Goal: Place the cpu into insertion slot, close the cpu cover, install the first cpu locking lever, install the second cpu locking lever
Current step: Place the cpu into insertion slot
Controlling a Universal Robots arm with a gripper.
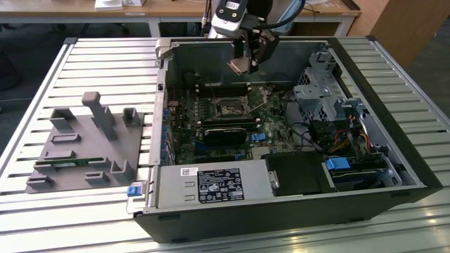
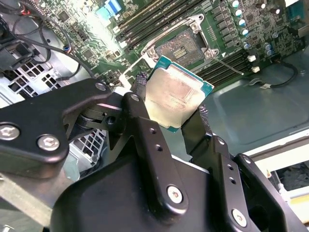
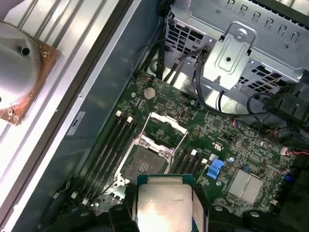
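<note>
Step one in hand: tool [image 2: 171,100] clamped on the cpu [image 2: 177,89] by its edges, hanging above the open insertion slot [image 2: 186,46], apart. We judge seating demands square, level alignment.

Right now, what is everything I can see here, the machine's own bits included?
computer case: one, black, open, lying on the table
table: one, pale grey slats, under everything
grey fixture: one, on the table, to the exterior view's left of the case
motherboard: one, green, on the case floor
insertion slot: one, dark with metal surround, empty, mid-board
cpu cover: one, grey metal frame, swung open beside the slot
black card: one, on the board near the slot
power supply: one, grey labelled box, at the case's edge
cpu: one, silver-grey, above the slot, apart from it
robot arm: one, silver and black, over the case
jaws: two, black, shut on the cpu's edges
</note>
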